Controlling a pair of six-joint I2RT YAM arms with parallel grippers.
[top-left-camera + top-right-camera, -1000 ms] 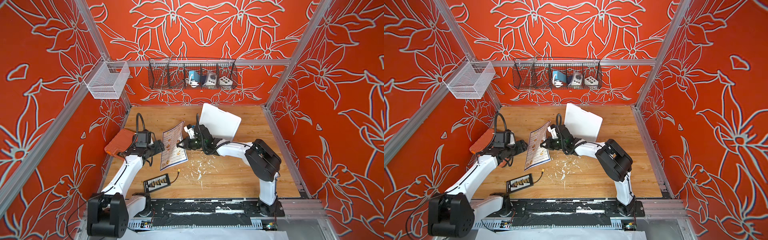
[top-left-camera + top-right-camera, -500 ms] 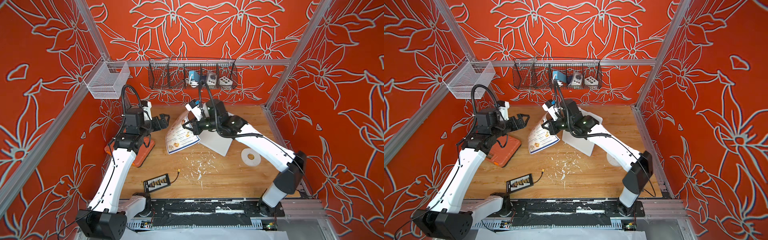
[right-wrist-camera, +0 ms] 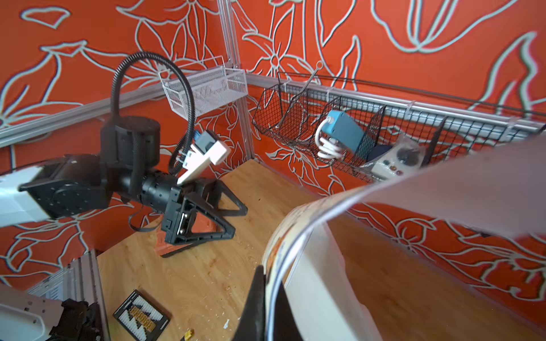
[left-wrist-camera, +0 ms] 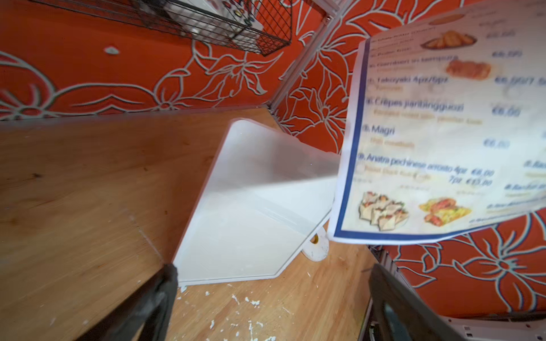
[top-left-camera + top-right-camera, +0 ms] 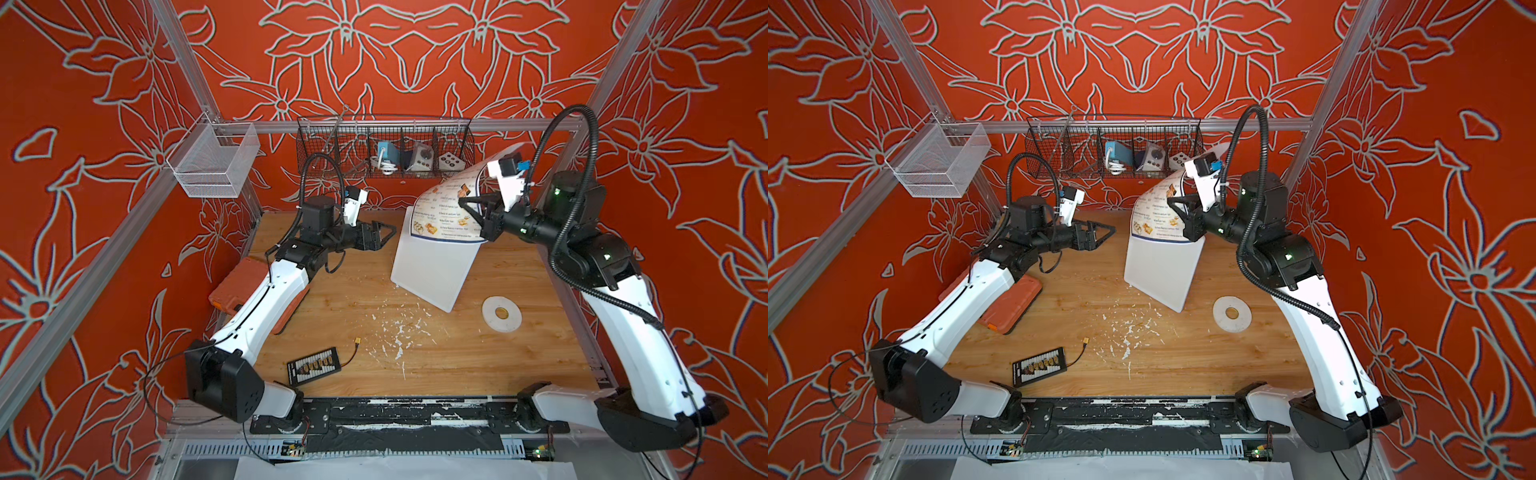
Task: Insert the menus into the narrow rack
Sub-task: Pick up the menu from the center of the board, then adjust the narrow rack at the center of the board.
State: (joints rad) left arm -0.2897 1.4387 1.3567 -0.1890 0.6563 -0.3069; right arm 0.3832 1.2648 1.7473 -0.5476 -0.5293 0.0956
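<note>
Holds left gripper spread wide and empty over the table; pinches the curled menu in the right gripper, in front of the narrow rack's right end. Looks mid-carry, not yet inserted; calls next for lining the sheet's lower edge with the rack's slot.

Orange-red walls patterned with pale flower outlines are enclosing a wooden desk, which is carrying scattered white flecks. Aluminium rails are running along the walls, holding a black wire basket and a white mesh basket. Even light is filling the space.
</note>
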